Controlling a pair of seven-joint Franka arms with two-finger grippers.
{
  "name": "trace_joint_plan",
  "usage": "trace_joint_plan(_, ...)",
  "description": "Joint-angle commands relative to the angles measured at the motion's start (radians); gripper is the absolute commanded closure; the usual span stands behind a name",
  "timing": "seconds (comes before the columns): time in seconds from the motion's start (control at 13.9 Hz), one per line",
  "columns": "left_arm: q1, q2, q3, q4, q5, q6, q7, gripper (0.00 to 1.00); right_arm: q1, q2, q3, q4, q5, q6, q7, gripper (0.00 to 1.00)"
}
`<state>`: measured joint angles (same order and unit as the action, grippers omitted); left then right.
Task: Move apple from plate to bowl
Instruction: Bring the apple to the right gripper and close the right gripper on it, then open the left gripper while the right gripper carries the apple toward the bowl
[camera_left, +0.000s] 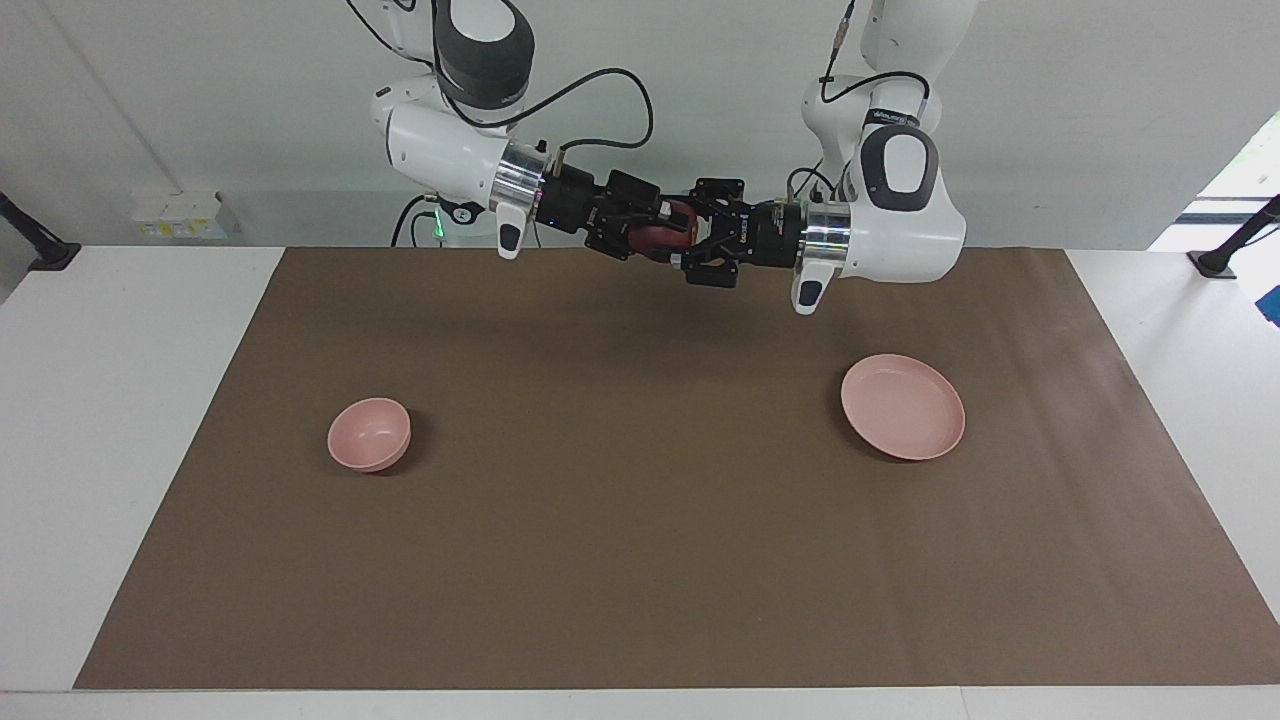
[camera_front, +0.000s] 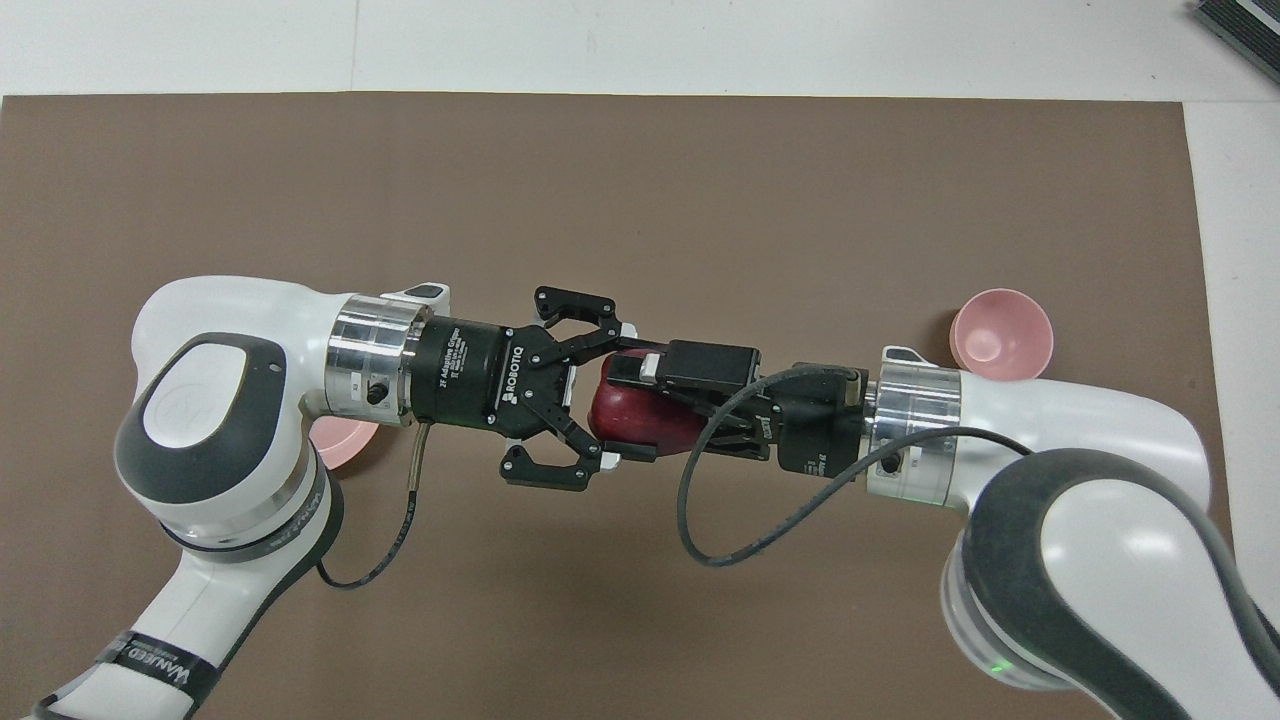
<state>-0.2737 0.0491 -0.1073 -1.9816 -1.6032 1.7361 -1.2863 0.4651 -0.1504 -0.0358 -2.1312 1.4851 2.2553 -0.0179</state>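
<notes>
Apple (camera_front: 635, 412) — inside right gripper's (camera_front: 625, 385) closing jaws.

In the overhead view the left arm hides most of the plate (camera_front: 345, 440); the right gripper (camera_front: 625, 375) covers part of the apple (camera_front: 640, 415)

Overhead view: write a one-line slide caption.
Mid-air handover above the brown mat: left gripper shut on the apple, right gripper closing around it, bowl waiting.
</notes>
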Motion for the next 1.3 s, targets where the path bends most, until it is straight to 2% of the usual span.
trace_joint_plan(0.0,-0.019,-0.026,0.018,-0.019,0.015,0.023,-0.001,0.0,-0.008,-0.012,0.008,-0.006,-0.069,0.018,0.067,1.0)
trace_joint_plan(0.07,-0.016,-0.031,0.02,-0.011,0.061,0.025,0.001,0.0,-0.016,-0.009,0.008,-0.006,-0.106,0.015,0.067,1.0)
trace_joint_plan(0.14,-0.016,-0.035,0.021,0.03,0.156,0.025,0.005,0.0,-0.031,-0.008,0.008,-0.006,-0.132,0.004,0.07,1.0)
trace_joint_plan(0.29,-0.021,-0.031,0.017,0.121,0.422,0.025,0.007,0.0,-0.055,-0.006,0.008,-0.007,-0.16,-0.011,0.069,1.0)
trace_joint_plan(0.36,-0.018,-0.031,0.018,0.129,0.469,0.025,0.008,0.0,-0.074,-0.002,0.007,-0.007,-0.207,-0.028,0.069,1.0)
trace_joint_plan(0.72,0.045,-0.022,0.034,0.132,0.601,0.036,0.018,0.0,-0.216,0.025,0.007,-0.006,-0.716,-0.181,0.067,1.0)
trace_joint_plan(0.94,0.065,-0.02,0.04,0.138,0.753,0.118,0.06,0.0,-0.278,0.06,0.007,-0.003,-0.983,-0.2,0.04,1.0)
trace_joint_plan(1.08,0.07,-0.02,0.04,0.138,0.872,0.14,0.186,0.0,-0.33,0.09,0.007,-0.001,-1.109,-0.197,-0.022,1.0)
trace_joint_plan(1.22,0.088,-0.02,0.041,0.139,0.995,0.141,0.283,0.0,-0.368,0.12,0.007,0.019,-1.176,-0.184,-0.075,1.0)
